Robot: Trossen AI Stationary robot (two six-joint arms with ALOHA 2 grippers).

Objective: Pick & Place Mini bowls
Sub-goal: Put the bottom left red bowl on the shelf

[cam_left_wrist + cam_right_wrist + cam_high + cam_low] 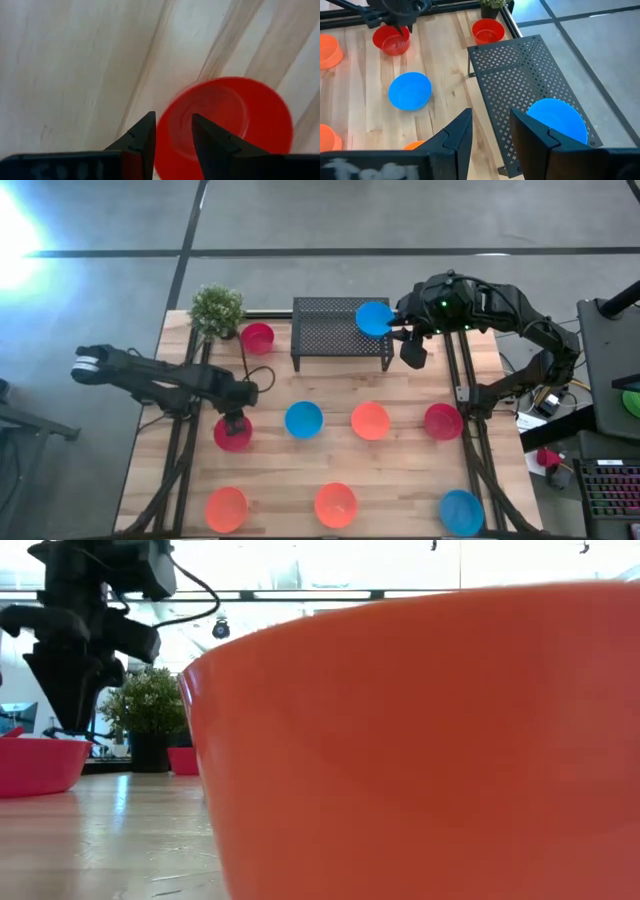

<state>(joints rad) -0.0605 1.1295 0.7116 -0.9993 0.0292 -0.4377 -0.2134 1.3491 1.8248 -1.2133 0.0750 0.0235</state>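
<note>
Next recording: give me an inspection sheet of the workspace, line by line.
Surface: light wooden table, bare wood between the items.
Job's things: nine mini bowls; one blue bowl sits on the black mesh rack; eight are on the table, including a red bowl and a red one beside the plant.
Clutter: small potted plant at the far left corner.
Grippers: left gripper over the red bowl, fingers open astride its rim; right gripper by the rack's right end, fingers open and empty.
Cables: black cable at the left arm.
Surroundings: grey floor, equipment at the right.
</note>
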